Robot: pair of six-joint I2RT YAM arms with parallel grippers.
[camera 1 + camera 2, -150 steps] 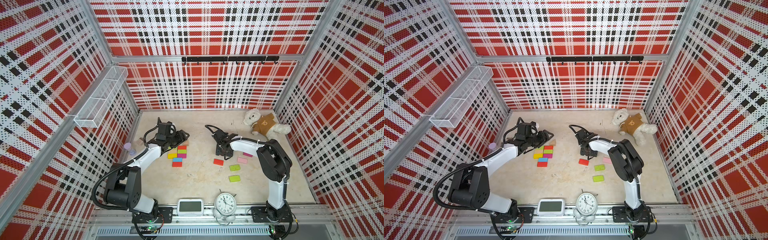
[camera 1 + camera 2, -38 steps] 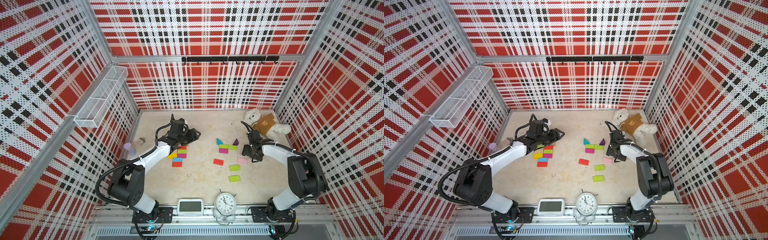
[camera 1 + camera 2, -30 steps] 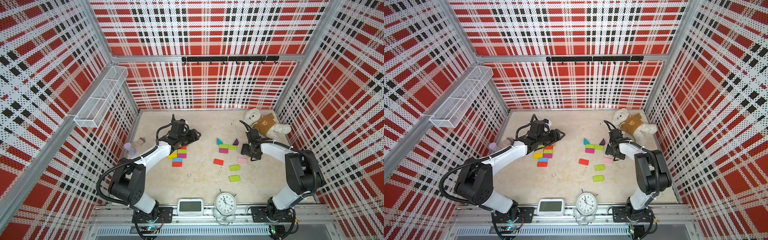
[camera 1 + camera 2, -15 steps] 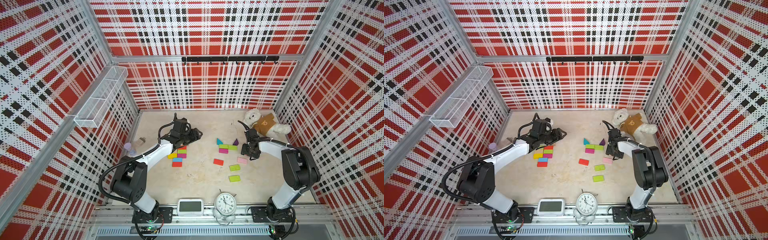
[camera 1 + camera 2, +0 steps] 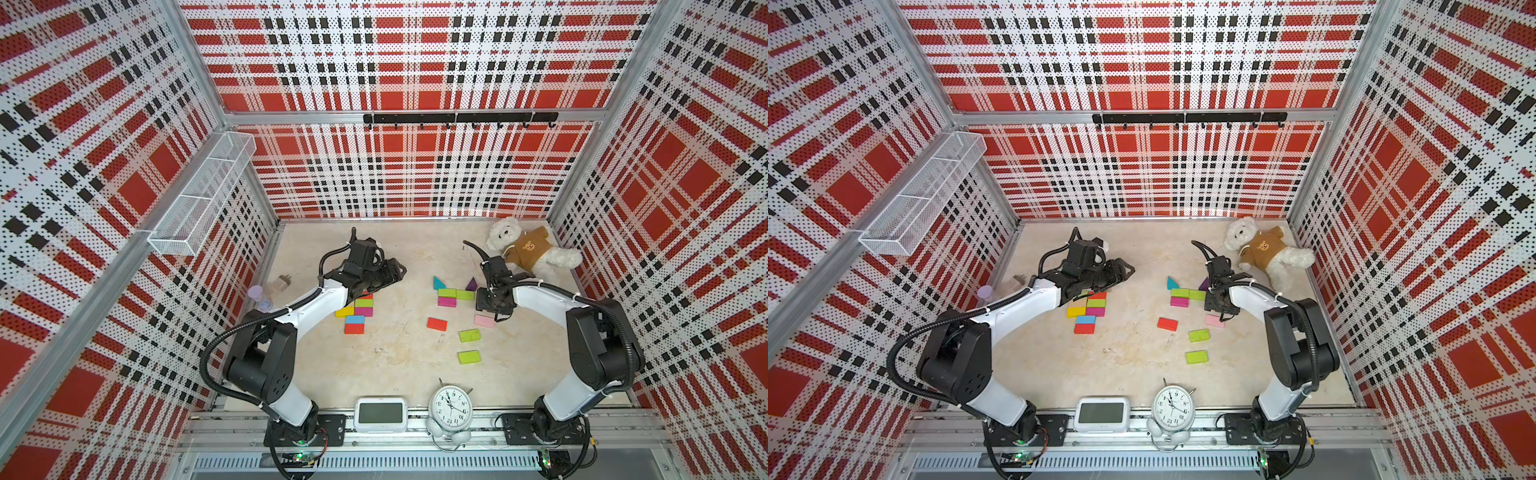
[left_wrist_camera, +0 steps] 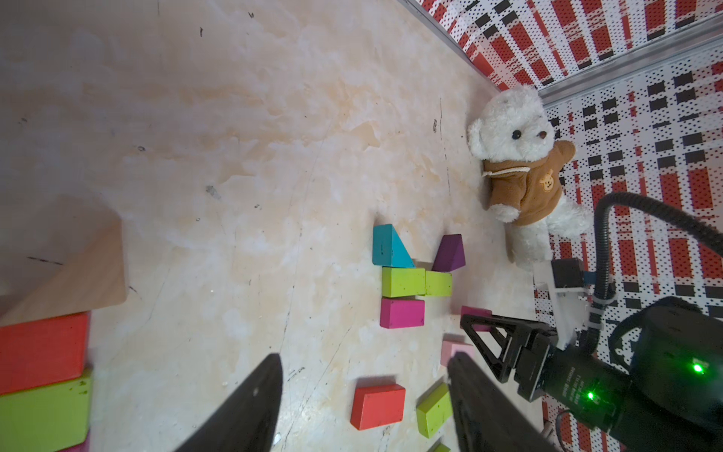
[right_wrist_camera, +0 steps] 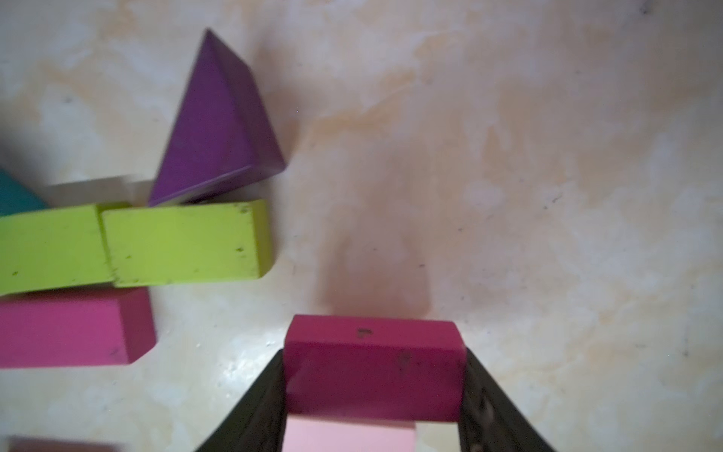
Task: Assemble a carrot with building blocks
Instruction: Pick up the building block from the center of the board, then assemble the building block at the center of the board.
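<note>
My right gripper (image 7: 373,395) is shut on a magenta brick (image 7: 371,364), held by its short ends just over a pink brick (image 5: 484,321); in both top views this gripper (image 5: 491,308) (image 5: 1219,309) points down to the right of the middle group. That group is a teal wedge (image 5: 438,283), a purple wedge (image 7: 219,121), two lime bricks (image 5: 456,294) and a magenta brick (image 5: 446,302). A red brick (image 6: 377,407) and two more lime bricks (image 5: 469,335) lie nearer the front. My left gripper (image 6: 364,358) (image 5: 395,272) hovers open and empty above a left cluster of bricks (image 5: 355,313).
A teddy bear (image 5: 528,249) lies at the back right beside my right arm. A lilac hourglass (image 5: 258,296) and a beige plug cube (image 5: 282,283) sit by the left wall. An alarm clock (image 5: 450,405) and a digital display (image 5: 380,414) stand along the front rail.
My right gripper's jaws have narrowed onto the magenta brick beside the pink one, and the arm has drawn slightly left. My left gripper has moved to the right.
</note>
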